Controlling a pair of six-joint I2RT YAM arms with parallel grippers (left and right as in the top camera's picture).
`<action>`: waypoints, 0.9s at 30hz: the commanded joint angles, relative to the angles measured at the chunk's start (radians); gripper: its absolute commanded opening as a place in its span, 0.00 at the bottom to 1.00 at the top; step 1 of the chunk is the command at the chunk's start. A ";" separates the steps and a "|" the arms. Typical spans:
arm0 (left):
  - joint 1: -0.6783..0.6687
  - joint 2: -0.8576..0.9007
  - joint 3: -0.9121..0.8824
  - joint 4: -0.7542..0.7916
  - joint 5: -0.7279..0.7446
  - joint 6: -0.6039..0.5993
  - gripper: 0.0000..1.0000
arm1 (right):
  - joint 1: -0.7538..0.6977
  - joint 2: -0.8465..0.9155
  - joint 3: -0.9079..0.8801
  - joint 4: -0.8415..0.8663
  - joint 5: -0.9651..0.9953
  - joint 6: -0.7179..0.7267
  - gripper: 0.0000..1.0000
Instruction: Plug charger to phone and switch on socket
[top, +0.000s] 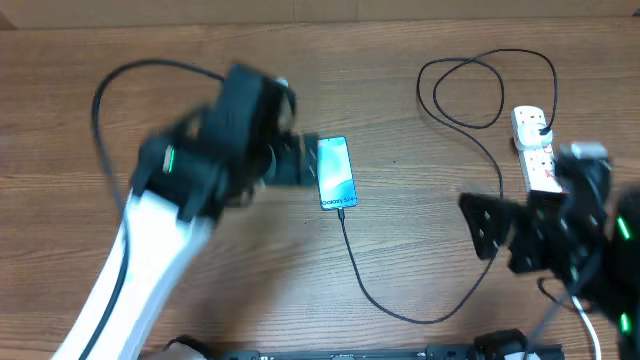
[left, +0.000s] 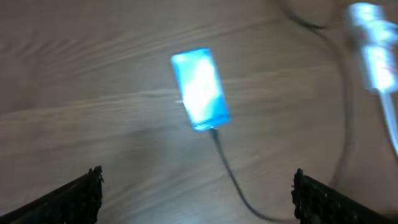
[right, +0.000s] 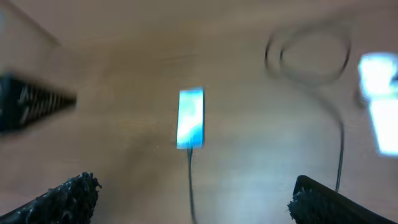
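Note:
The phone (top: 336, 172) lies flat on the table with its blue screen lit; it also shows in the left wrist view (left: 199, 89) and the right wrist view (right: 190, 118). The charger cable (top: 400, 305) joins the phone's near end, loops across the table and runs to its black plug in the white socket strip (top: 534, 148) at the right. My left gripper (top: 290, 158) is open and empty just left of the phone. My right gripper (top: 480, 220) is open and empty, left of and below the socket. Both wrist views are blurred.
The cable makes a coil (top: 470, 90) at the back right beside the socket. The wooden table (top: 420, 240) has bare surface between the two arms. A dark rail (top: 350, 353) runs along the front edge.

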 joint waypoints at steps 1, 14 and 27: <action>-0.196 -0.218 -0.200 0.090 -0.151 -0.012 1.00 | 0.006 -0.162 -0.183 0.064 0.113 0.005 1.00; -0.286 -0.751 -0.689 0.163 -0.311 -0.194 1.00 | 0.006 -0.287 -0.601 0.275 -0.066 0.018 1.00; -0.287 -0.762 -0.689 0.153 -0.339 -0.195 1.00 | 0.006 -0.287 -0.601 0.274 -0.066 0.017 1.00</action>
